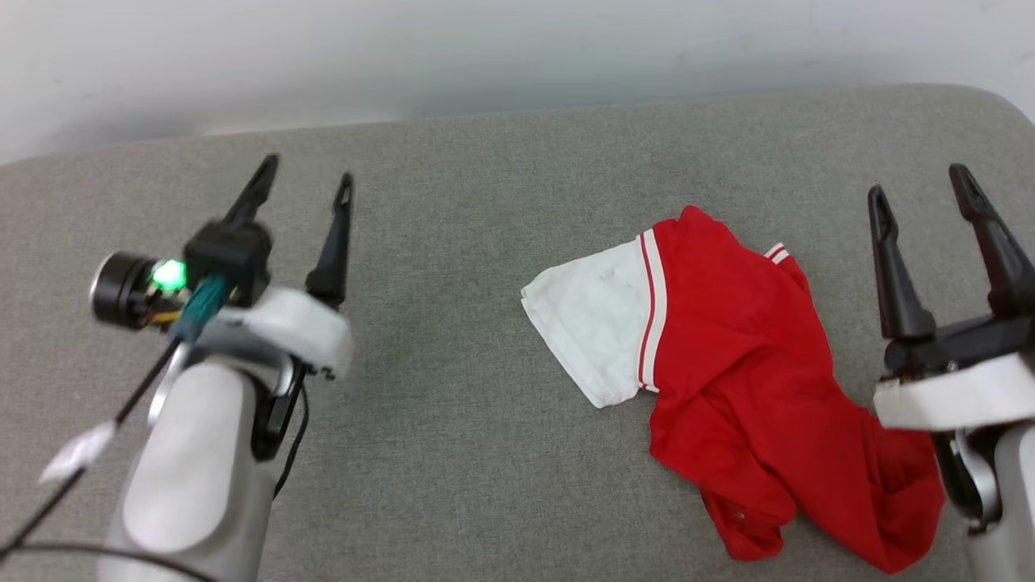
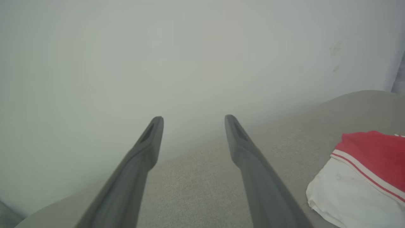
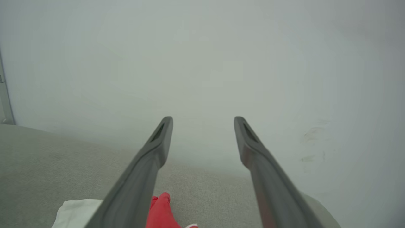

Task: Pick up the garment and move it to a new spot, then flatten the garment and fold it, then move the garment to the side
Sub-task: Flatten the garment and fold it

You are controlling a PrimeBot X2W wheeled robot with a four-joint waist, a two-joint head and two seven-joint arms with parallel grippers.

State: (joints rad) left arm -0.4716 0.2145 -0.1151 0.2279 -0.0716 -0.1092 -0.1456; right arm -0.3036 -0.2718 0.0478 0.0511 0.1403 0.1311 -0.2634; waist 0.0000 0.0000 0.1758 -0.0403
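The garment [image 1: 744,380] lies crumpled on the right half of the grey cushion [image 1: 453,453], long axis running far-left to near-right, just left of my right gripper [image 1: 918,179]; my left gripper [image 1: 308,167] is well apart. Both gape wide, empty.

You see the crumpled red T-shirt with white sleeves [image 1: 744,380] only in part: its folds hide the underside, and of the second sleeve just a sliver of striped trim shows. Toward the right edge of the grey upholstered cushion [image 1: 485,202] the shirt slips behind the white wrist of the right gripper [image 1: 918,181], whose arm the picture's right and bottom edges cut off. The left gripper [image 1: 308,170] is blurred around its white wrist, and a pale scrap [image 1: 77,453] on a black cable beside it is too smeared to name. In the left wrist view the shirt runs off the right and bottom edges; in the right wrist view a dark finger covers the middle of what shows.
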